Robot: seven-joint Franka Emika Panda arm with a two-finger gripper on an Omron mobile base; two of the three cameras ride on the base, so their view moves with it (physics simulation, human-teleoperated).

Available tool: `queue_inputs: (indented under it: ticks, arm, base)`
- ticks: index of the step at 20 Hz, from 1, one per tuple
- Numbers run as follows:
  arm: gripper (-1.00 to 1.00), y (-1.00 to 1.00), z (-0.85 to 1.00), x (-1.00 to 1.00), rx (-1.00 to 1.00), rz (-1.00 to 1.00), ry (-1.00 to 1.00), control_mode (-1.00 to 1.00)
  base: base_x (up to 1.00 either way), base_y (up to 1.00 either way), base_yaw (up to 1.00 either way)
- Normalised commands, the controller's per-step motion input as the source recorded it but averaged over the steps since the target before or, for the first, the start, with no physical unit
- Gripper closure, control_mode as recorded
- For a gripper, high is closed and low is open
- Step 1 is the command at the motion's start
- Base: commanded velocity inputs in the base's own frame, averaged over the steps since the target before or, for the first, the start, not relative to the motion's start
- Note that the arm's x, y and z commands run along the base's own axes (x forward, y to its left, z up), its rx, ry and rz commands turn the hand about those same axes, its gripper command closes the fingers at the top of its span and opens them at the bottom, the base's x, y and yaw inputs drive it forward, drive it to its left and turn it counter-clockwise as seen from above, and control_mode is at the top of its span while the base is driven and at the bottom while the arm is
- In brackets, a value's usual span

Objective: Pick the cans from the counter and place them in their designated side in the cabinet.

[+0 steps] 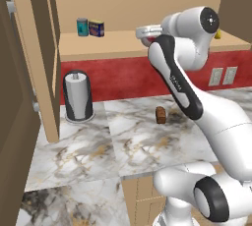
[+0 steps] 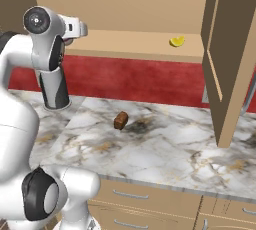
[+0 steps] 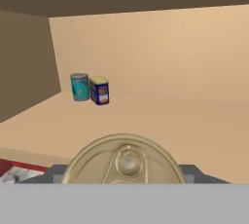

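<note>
Gripping a gold-lidded can [image 3: 124, 162] — tool [image 3: 124, 179] closed round it, raised over the cabinet shelf [image 3: 185, 121].

Red backsplash wall [image 1: 118, 77] behind; two pale wall outlets [image 1: 222, 76]; even, flat light.

A teal can [image 1: 82, 26] and blue can [image 1: 96, 28] are borne upper left on the cabinet shelf [image 1: 118, 43]; a brown block [image 1: 160, 115] is borne mid-frame on the marble counter [image 1: 123, 141].
</note>
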Motion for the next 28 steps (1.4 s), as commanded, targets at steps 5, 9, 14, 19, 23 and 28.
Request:
queue_inputs:
  ticks: [5, 9, 14, 19, 23, 28]
  arm:
    - [1.00, 0.14, 0.00, 0.37, 0.00, 0.00, 0.00, -1.00]
    - [1.00, 0.15, 0.00, 0.39, 0.00, 0.00, 0.00, -1.00]
    - [1.00, 0.14, 0.00, 0.38, 0.00, 0.00, 0.00, -1.00]
    - [1.00, 0.10, -0.02, 0.32, 0.00, 0.01, 0.01, -1.00]
    - [1.00, 0.11, -0.05, 0.29, 0.00, 0.01, 0.03, -1.00]
    - [1.00, 0.12, -0.07, 0.32, 0.00, 0.01, 0.03, -1.00]
  base:
    - [0.00, 0.00, 0.00]
    - [0.00, 0.00, 0.00]
    - [0.00, 0.00, 0.00]
    - [0.00, 0.00, 0.00]
    - [0.00, 0.00, 0.00]
    - [0.00, 0.00, 0.00]
